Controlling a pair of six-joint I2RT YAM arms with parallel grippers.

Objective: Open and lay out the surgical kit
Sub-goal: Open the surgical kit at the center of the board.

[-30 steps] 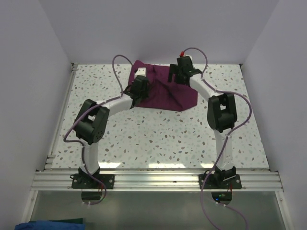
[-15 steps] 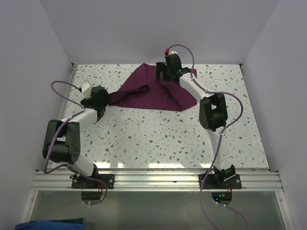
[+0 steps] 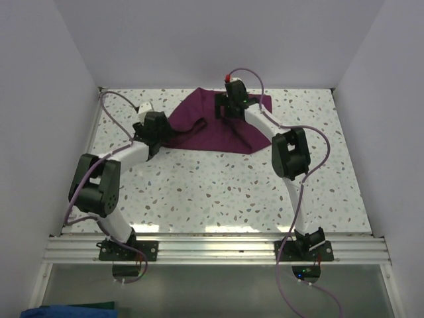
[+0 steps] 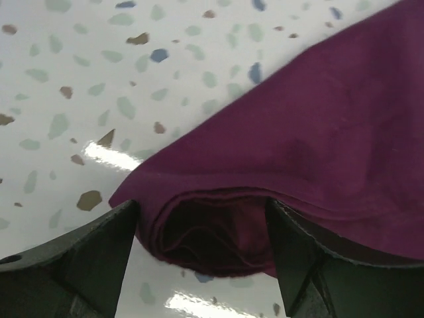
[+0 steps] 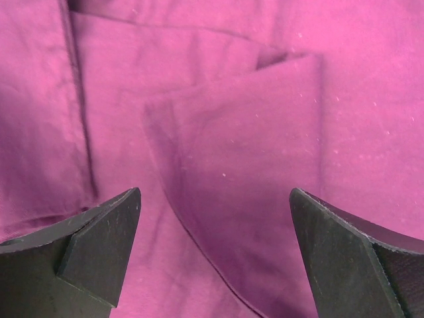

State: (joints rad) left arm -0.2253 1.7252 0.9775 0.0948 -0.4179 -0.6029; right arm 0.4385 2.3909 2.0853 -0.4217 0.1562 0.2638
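Note:
The surgical kit shows only as its dark purple cloth wrap (image 3: pixel 222 132), lying at the back middle of the speckled table with one corner drawn out to the left. My left gripper (image 3: pixel 164 132) sits at that corner. In the left wrist view its jaws stand wide, and the folded corner (image 4: pixel 218 232) lies loose between the left gripper's tips (image 4: pixel 202 207). My right gripper (image 3: pixel 224 111) hovers over the wrap's far part, open. In the right wrist view, overlapping folds of the cloth (image 5: pixel 232 132) lie under the right gripper's tips (image 5: pixel 215 193). Whatever the wrap holds is hidden.
White walls (image 3: pixel 40 99) close in the table on three sides. A raised rim (image 3: pixel 85 159) runs along its left side and an aluminium rail (image 3: pixel 212 250) along the near edge. Purple cables loop from both arms.
My left gripper dragged the wrap's left corner out to the left, opened, and came back a little toward the cloth. My right gripper shifted left over the wrap, staying open.

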